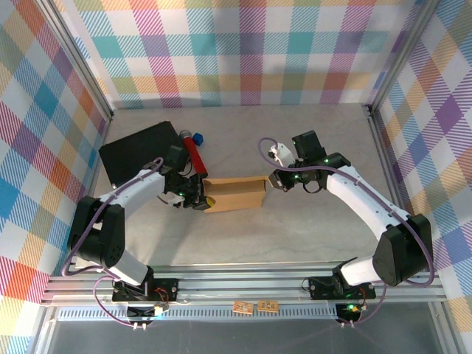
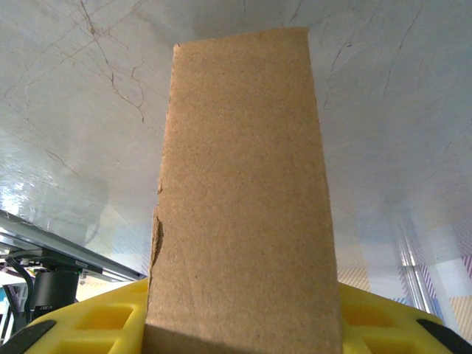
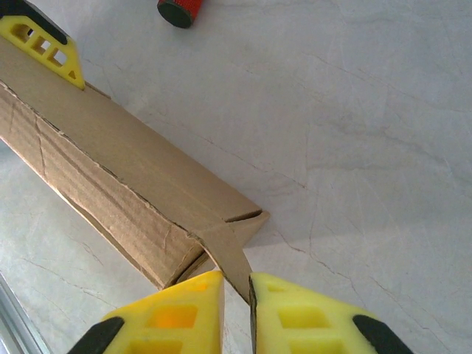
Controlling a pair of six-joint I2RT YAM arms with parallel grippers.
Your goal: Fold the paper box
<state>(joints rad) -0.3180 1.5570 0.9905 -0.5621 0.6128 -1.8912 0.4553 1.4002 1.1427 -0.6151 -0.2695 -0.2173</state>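
Probably light and easily creased, the box (image 1: 236, 194) lies between the tools, left tool (image 1: 198, 198) clamped across one end, right tool (image 3: 236, 279) pinching its opposite flap (image 3: 232, 254), best held near the fold.

Bright, even light w/ soft shadow beside paper box (image 3: 110, 169); glare on table (image 2: 37, 199) in left wrist view.

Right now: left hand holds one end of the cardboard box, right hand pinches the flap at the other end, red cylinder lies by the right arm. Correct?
One thing is off: the red cylinder lies on the left side, beside the black case, as the top external view shows. Otherwise yes: left hand holds one end of the paper box, right hand pinches the flap at the other end.
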